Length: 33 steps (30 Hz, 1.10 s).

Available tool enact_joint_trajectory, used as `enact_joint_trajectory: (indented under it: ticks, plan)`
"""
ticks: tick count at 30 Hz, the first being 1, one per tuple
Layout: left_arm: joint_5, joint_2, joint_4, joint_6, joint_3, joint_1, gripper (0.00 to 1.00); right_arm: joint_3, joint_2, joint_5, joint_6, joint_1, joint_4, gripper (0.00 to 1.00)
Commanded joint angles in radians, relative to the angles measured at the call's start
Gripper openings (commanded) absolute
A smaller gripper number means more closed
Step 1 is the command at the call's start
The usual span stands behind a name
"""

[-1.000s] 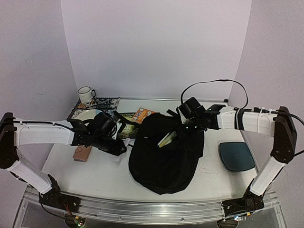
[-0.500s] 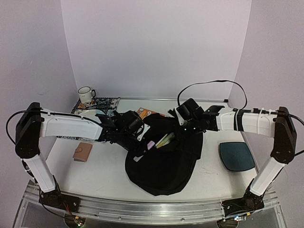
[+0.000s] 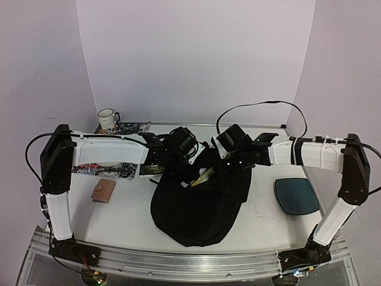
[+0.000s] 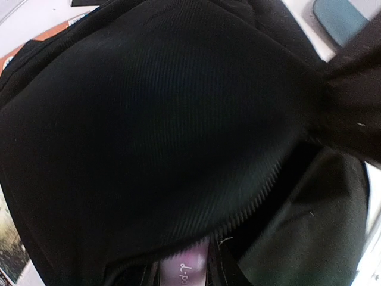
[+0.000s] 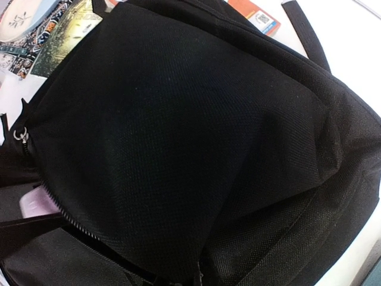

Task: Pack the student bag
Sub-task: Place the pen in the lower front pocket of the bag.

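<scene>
Table (image 3: 119, 223): white top, 1 aluminium rail (image 3: 178, 262) along the near edge, enclosed by plain lilac walls (image 3: 196, 59) on 3 sides.
Student bag (image 3: 199, 205): black, laid at table centre.
Left of the bag: 1 tan wallet (image 3: 103, 191).
Behind-left of the bag: 1 patterned mat (image 3: 128, 128), 1 white mug (image 3: 108, 118).
Right of the bag: 1 teal pad (image 3: 296, 195), apart from it.
Left gripper (image 3: 184, 170) and right gripper (image 3: 229, 161) are held at the bag's far end. It cannot be told whether either gripper's fingers are apart or together.

white table (image 3: 119, 217) carries the student bag (image 3: 196, 214), a teal pad (image 3: 296, 195) right of it, a tan wallet (image 3: 103, 191) left.
</scene>
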Motion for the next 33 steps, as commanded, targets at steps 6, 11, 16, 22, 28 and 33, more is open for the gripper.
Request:
enact_joint_trajectory:
  ticks: [6,11,16,22,28,33]
  plan:
    - [-0.163,0.034,0.149,0.113,0.049,-0.004,0.16,0.042,-0.001,-0.063,-0.007,0.026,0.071,0.00]
    - [-0.187,-0.017,0.296,0.138,-0.017,-0.004,0.24,0.036,0.001,-0.076,-0.004,0.030,0.081,0.00]
    - [-0.203,-0.021,0.332,0.132,-0.059,-0.004,0.46,0.036,0.002,-0.075,-0.003,0.030,0.085,0.00]
    - [-0.182,-0.092,0.331,0.093,-0.124,-0.004,0.54,0.030,0.004,-0.045,-0.010,0.030,0.084,0.00]
    - [-0.180,-0.224,0.318,0.017,-0.214,-0.002,0.63,0.017,-0.001,-0.006,-0.016,0.029,0.084,0.01]
    - [-0.184,-0.317,0.286,-0.066,-0.310,0.015,0.67,0.012,0.011,0.019,-0.024,0.030,0.078,0.03]
